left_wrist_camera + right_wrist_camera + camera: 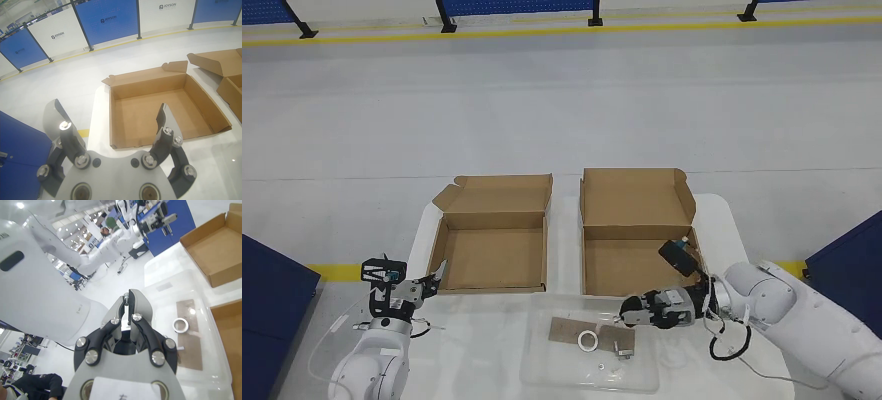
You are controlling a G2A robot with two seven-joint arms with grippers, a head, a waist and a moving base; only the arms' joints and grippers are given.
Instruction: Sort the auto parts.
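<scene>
As the right gripper [127, 296] is clamped on a bolt [126, 300], it hangs over the tray [538, 372], I think to carry the bolt to the right box [627, 265]. A ring [180, 325] lies in the tray. The left gripper [109, 111], spread wide, waits beside the left box [151, 106].

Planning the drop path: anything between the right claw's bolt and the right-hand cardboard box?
Nothing visible blocks it. The right claw is shut on the bolt over the clear tray. The box sits just beyond, lid folded back, floor bare. Only its low near wall lies on the path.
</scene>
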